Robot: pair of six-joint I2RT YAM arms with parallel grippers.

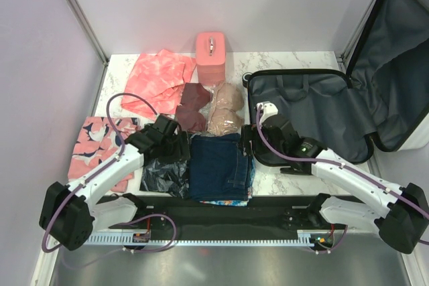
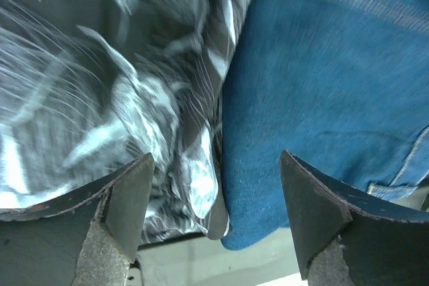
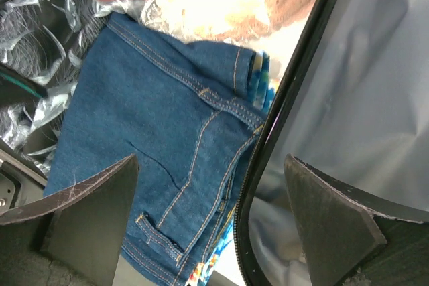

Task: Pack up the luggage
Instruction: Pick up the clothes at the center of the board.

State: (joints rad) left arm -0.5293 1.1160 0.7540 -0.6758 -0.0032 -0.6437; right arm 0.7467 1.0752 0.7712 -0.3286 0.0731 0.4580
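Hard-shelled luggage lies open at the table's far right corner, soft grey lining facing up, lid raised rightward; long axis unclear. Left gripper and right gripper hang spread-fingered above folded, stitched denim.

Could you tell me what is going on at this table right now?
Two robot arms are packing the luggage, which lies open on the right with nothing visible inside. The clothes lie in piles to its left. The left tool hangs open over a dark plastic-wrapped garment beside the folded jeans. The right tool is open too, above the jeans' edge and the luggage rim. Neither holds anything.
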